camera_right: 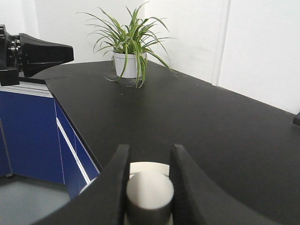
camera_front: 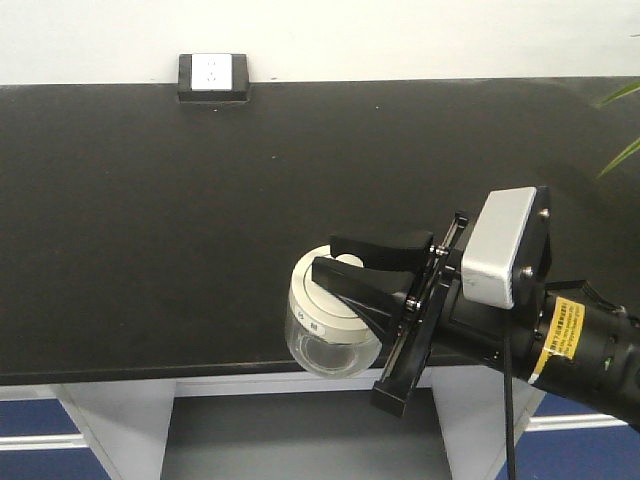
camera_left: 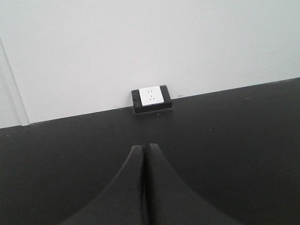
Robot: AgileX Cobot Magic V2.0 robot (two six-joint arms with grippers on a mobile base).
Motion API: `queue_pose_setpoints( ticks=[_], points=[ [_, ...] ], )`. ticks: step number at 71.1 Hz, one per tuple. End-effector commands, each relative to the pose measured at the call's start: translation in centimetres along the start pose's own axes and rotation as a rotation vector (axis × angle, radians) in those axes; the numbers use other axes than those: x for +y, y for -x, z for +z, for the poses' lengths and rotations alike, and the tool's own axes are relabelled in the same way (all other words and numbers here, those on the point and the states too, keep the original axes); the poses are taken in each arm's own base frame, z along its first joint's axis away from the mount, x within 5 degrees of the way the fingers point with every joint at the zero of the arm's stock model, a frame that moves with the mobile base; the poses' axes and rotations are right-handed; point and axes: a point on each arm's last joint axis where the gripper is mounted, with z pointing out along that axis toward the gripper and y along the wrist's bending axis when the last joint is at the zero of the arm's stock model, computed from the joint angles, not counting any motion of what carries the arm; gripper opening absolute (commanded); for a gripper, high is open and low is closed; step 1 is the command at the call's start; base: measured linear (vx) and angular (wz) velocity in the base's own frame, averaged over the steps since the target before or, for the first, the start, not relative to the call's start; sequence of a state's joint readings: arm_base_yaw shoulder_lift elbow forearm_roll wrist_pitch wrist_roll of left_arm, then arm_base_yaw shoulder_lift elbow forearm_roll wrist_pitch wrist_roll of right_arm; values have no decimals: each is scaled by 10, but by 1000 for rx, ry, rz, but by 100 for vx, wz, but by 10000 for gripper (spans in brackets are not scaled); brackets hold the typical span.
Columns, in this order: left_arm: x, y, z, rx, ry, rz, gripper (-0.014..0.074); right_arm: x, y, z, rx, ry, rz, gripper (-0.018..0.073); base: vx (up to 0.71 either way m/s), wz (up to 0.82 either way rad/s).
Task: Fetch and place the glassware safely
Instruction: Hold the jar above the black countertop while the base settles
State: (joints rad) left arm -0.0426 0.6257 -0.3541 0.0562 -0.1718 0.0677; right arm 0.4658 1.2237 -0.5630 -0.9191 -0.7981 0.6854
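Front view: glass jar (camera_front: 325, 340), squat and clear, upright at the front edge of the black countertop (camera_front: 150, 200), right of the middle. Its base overlaps the edge line. Cannot tell whether it rests on the surface or hangs just above it. Cream-white lid (camera_front: 312, 303) is on, with small dark marks on its rim.

Right gripper (camera_front: 328, 256) reaches in from the right end, its fingers lying across the top of the lid. Right wrist view: the round knob (camera_right: 150, 191) sits between the two fingers, and both inner faces appear to touch it. Noted as a pinch on the jar's lid knob.

Left wrist view: left gripper (camera_left: 143, 149) has its fingers pressed together with nothing between them. It hangs over bare countertop and points at the back edge.

A white socket in a black box (camera_front: 212, 76) stands at the back edge against the wall (camera_left: 140, 42), left of the middle and well apart from the jar.

Potted spider plant (camera_right: 129, 56) in a white pot stands on the countertop near its far left end.
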Motion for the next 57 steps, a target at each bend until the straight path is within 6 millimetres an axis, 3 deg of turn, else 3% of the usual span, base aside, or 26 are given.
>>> queue_pose_setpoints(
  ticks=[1, 57],
  points=[
    [1, 16, 0, -100, 2, -12, -7, 2, 21, -1, -127, 24, -1, -3, 14, 9],
    [1, 16, 0, -100, 2, -12, -7, 2, 21, -1, -127, 24, -1, -3, 11, 5]
  ],
)
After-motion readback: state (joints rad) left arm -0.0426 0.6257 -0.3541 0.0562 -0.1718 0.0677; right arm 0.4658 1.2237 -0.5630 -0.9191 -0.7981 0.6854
